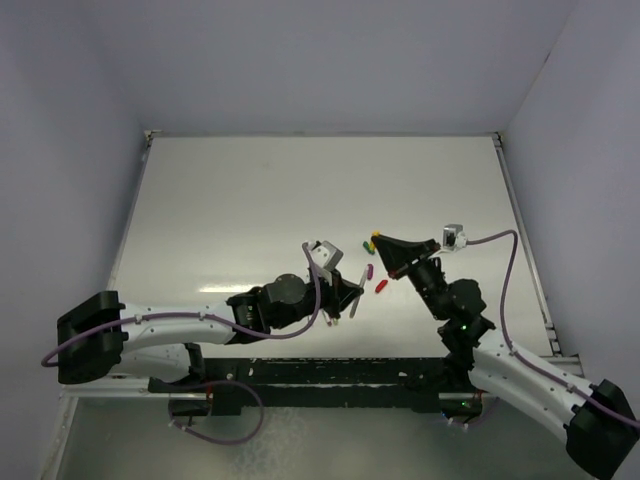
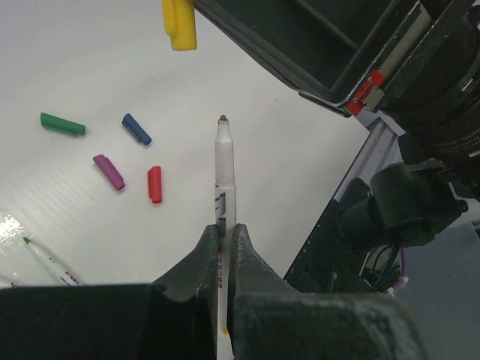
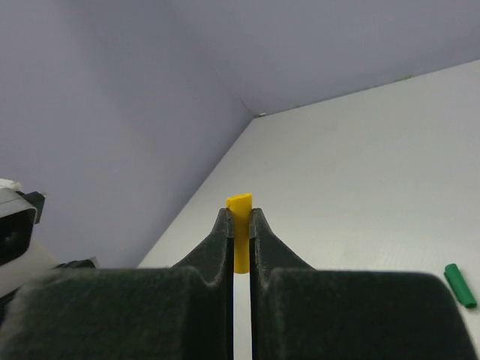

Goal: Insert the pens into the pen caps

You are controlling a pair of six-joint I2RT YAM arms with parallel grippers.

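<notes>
My left gripper is shut on a white pen whose bare brownish tip points away from the wrist. My right gripper is shut on the yellow pen cap, which sticks out a little past the fingertips. In the left wrist view that yellow cap hangs beyond and left of the pen tip, with a gap between them. On the table lie the green cap, blue cap, purple cap and red cap. From above, the two grippers face each other mid-table.
A second pen with a green tip lies on the table at the lower left of the left wrist view. The right arm's dark body fills the upper right there. Grey walls enclose the white table.
</notes>
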